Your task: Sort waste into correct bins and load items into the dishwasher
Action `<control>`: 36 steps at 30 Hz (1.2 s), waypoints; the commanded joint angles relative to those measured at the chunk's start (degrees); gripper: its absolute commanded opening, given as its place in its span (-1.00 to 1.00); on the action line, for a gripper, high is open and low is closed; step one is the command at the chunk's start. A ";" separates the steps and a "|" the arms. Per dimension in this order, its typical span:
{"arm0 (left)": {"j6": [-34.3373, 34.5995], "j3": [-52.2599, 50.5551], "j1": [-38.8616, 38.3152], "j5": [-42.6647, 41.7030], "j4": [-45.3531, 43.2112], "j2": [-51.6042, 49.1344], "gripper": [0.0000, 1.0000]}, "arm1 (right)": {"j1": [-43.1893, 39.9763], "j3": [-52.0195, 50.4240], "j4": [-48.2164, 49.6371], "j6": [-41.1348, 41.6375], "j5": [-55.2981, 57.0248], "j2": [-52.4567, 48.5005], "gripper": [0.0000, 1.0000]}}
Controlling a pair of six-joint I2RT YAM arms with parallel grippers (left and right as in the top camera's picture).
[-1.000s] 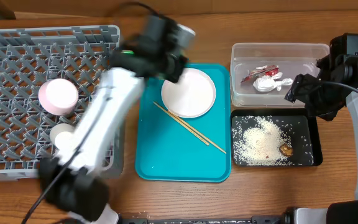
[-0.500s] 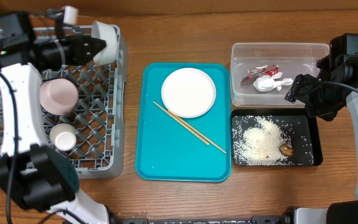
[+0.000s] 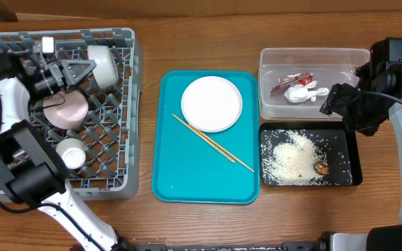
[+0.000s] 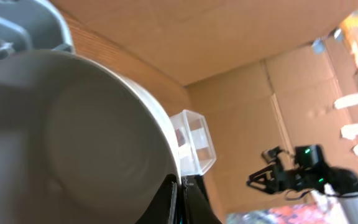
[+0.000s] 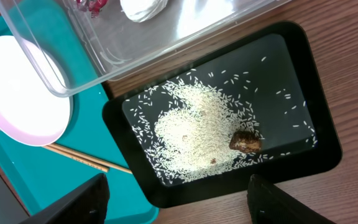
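My left gripper (image 3: pixel 81 70) is shut on the rim of the grey-and-white bowl (image 3: pixel 103 63), held tilted on its side over the back of the grey dish rack (image 3: pixel 117 174). The bowl fills the left wrist view (image 4: pixel 73 137), with the fingers (image 4: pixel 179 200) pinching its edge. A pink bowl (image 3: pixel 67 110) and a small white cup (image 3: pixel 70 153) sit in the rack. The white plate (image 3: pixel 211 103) and chopsticks (image 3: pixel 213 143) lie on the teal tray. My right gripper (image 3: pixel 342 104) is open and empty above the black tray (image 5: pixel 316 168), which holds rice (image 5: pixel 191 130) and a brown lump (image 5: pixel 245 142).
The clear tub (image 3: pixel 313 56) at the back right holds the red wrapper (image 3: pixel 290 81) and white tissue (image 3: pixel 304 93). The teal tray (image 3: pixel 187 181) lies between the rack and the bins. Bare wooden table runs along the front.
My left arm has swung the grey-and-white bowl left from the teal tray to the rack's back and then brought it lower over the rack. The right arm has not moved.
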State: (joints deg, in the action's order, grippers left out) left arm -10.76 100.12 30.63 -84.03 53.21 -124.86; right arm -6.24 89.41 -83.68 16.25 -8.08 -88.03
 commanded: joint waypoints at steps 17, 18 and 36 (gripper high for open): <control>-3.54 0.42 9.46 7.91 7.02 8.09 1.00 | 0.11 0.68 -0.55 -0.22 0.55 0.48 0.46; -3.37 0.42 9.33 10.32 7.02 9.86 1.00 | 0.11 0.68 -0.61 -0.22 0.55 0.48 0.46; 32.17 -2.75 -29.59 63.73 22.43 29.16 1.00 | 0.11 0.68 -0.70 -0.22 0.55 0.48 0.47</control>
State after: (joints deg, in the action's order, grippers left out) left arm 11.42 99.61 9.34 -30.87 75.88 -94.48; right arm -6.22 89.41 -84.64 16.25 -8.10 -88.03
